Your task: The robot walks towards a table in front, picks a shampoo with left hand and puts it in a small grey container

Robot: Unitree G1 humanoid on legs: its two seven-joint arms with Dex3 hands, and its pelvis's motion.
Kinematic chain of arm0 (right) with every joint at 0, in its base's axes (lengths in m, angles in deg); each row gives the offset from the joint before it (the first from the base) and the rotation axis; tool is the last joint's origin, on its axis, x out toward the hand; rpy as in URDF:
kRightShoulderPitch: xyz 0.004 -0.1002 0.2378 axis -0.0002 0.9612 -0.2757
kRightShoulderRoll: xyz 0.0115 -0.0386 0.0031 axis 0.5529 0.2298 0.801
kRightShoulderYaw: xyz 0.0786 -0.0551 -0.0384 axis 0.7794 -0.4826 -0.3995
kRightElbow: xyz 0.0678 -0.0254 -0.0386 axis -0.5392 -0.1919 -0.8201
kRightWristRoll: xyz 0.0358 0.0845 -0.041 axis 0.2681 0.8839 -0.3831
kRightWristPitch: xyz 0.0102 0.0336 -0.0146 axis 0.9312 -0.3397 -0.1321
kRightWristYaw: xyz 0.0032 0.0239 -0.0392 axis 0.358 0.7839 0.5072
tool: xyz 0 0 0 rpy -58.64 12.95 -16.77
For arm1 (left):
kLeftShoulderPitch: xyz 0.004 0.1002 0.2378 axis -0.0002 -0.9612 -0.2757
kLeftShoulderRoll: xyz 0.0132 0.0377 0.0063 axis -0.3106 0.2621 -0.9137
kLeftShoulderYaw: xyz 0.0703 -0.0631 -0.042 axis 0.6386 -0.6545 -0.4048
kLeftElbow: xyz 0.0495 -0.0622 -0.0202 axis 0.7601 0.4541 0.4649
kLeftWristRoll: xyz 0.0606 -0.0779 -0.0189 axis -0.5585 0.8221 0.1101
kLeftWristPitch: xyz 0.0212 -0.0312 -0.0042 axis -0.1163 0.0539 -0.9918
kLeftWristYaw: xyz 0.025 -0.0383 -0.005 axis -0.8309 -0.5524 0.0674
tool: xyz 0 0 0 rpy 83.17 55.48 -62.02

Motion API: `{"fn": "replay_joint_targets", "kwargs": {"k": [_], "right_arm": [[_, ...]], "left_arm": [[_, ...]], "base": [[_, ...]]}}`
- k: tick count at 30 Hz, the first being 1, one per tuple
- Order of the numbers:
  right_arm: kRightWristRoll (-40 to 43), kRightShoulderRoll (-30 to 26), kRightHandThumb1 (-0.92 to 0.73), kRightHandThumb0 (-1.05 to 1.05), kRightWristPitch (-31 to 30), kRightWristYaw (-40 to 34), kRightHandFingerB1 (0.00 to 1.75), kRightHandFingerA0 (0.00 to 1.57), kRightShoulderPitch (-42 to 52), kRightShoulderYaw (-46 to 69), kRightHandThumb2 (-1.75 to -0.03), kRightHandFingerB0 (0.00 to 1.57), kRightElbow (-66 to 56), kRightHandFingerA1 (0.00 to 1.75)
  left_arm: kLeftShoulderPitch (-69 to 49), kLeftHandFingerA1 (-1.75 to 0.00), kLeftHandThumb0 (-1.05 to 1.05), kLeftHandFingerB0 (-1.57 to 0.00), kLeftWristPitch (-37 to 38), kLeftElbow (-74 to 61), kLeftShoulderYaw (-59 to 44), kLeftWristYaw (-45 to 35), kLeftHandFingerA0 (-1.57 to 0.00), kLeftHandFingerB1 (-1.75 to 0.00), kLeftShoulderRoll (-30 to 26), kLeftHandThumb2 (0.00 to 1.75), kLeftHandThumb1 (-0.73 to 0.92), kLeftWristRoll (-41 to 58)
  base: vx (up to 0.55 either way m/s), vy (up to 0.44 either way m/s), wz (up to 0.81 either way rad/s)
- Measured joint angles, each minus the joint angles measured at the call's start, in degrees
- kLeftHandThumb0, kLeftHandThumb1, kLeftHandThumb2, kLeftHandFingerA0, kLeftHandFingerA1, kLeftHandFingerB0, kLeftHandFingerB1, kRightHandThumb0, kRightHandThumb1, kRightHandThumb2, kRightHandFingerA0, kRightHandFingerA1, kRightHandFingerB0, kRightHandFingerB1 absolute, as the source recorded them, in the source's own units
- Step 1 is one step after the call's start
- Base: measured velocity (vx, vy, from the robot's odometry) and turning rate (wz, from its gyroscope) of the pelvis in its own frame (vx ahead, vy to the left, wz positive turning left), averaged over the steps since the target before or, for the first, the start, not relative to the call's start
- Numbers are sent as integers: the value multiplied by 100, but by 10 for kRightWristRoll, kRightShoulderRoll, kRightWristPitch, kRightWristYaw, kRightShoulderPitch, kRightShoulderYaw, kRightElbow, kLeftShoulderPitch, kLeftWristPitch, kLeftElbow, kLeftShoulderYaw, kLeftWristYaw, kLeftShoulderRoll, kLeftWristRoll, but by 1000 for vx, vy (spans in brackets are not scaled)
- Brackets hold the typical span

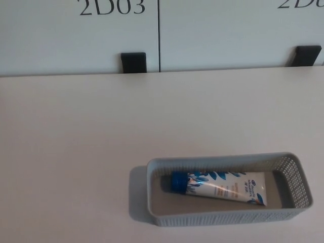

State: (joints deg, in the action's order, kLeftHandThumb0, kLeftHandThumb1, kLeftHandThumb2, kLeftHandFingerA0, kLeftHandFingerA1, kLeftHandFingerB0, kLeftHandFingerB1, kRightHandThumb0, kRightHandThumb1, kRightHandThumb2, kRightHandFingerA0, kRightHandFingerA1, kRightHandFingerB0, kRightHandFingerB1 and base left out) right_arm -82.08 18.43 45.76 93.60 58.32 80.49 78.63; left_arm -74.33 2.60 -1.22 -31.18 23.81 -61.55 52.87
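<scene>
A white shampoo tube (218, 187) with a blue cap and blue leaf print lies flat inside the small grey mesh container (223, 216), cap pointing left. The container rests on the white table (101, 152) toward the lower right of the head view. Neither of my hands nor any arm shows in the picture.
Behind the table's far edge stands a white partition wall (76, 40) with a vertical seam, printed "2D03" lettering and two black brackets (133, 62) at its base. The container's right end reaches close to the picture's right edge.
</scene>
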Motion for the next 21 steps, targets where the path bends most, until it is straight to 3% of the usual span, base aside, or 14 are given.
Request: {"fn": "replay_joint_targets", "kwargs": {"k": [1,3,4,5,10,11,12,17,18,19,21], "right_arm": [[0,0,-70,-30,0,0,38,60,-1,0,-60,46,0,46],[0,0,-70,-30,0,0,38,60,-2,0,-60,46,-1,46],[0,0,-70,-30,0,0,38,60,-2,0,-60,46,-1,46],[0,0,-71,-32,0,0,38,60,-3,0,-61,46,-1,45],[0,0,-72,-31,0,-1,37,60,-7,0,-61,45,0,45],[0,0,-71,-32,0,-1,38,57,-8,0,-61,45,0,45],[0,0,-71,-32,0,-1,38,57,-10,-1,-61,45,0,44],[-2,0,-72,-32,1,-1,38,58,-15,-3,-61,47,-1,44],[-3,0,-71,-31,1,-1,38,58,-16,-3,-61,46,-1,45],[-3,0,-71,-31,1,-1,38,58,-17,-3,-61,46,-1,45],[-3,0,-70,-29,1,-1,38,58,-18,-3,-61,46,-1,44]], "left_arm": [[7,-66,-43,-76,0,3,1,15,-88,-50,6,58,60,-2],[14,-66,-45,-73,0,7,0,37,-88,-50,16,59,61,-3],[16,-69,-43,-48,0,10,0,47,-84,-42,21,58,60,-4],[18,-69,-39,-35,0,12,0,57,-80,-36,27,58,59,-4],[19,-62,-38,-39,1,26,-4,110,-85,-37,51,58,58,-5],[19,-69,-45,-43,1,29,-4,117,-79,-51,53,79,47,-6],[19,-57,-39,-44,1,32,-4,126,-81,-38,54,57,58,-7],[20,-56,-42,-45,6,47,0,177,-80,-37,54,57,56,-14],[20,-63,-51,-39,8,50,2,188,-71,-49,54,79,48,-16],[21,-53,-44,-44,9,53,4,198,-73,-37,54,58,57,-18],[22,-59,-40,-43,12,58,8,217,-80,-36,54,57,57,-24]], "base": [[0,0,0],[0,0,0],[0,0,0],[0,0,0],[0,0,0],[0,0,0],[0,0,0],[0,0,0],[0,0,0],[0,0,0],[0,0,0]]}}
